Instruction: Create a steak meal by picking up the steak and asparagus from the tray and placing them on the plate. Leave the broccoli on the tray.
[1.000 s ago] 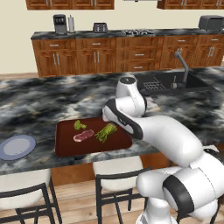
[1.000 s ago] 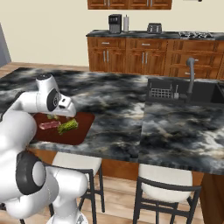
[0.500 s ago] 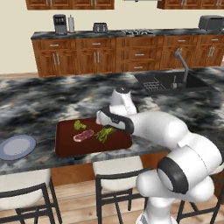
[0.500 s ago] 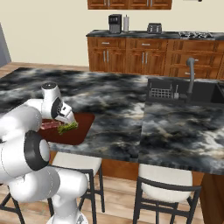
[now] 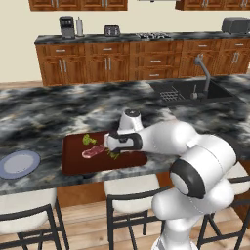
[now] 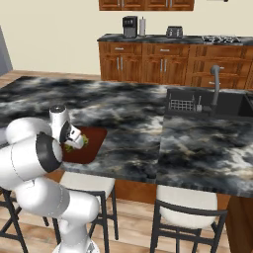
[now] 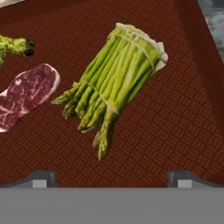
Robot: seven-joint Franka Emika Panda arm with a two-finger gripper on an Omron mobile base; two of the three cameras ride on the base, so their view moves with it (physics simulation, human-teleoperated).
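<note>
While the gripper [image 7: 112,177] hangs low over the tray [image 7: 175,122] with its jaws spread wide and nothing between them, the asparagus [image 7: 116,83] lies flat on the tray right in front of it, slanted across the hand view, tips toward the camera and banded cut ends away. Just beside its tips rests the steak [image 7: 26,94], apart from the stalks, and the broccoli [image 7: 13,46] sits beyond that at the frame's edge. The bundle looks light and fairly stiff, though single stalks could bend or slip; a grasp across the thick middle, near the band, seems safest, with the fingers straddling the bundle's width. The steak is probably soft and floppy, better pinched across its short side. From the left base view the plate [image 5: 18,163] sits on the counter left of the tray, well apart. The steak and broccoli are cut off in the hand view, and the arm covers most of the asparagus from the base cameras.
</note>
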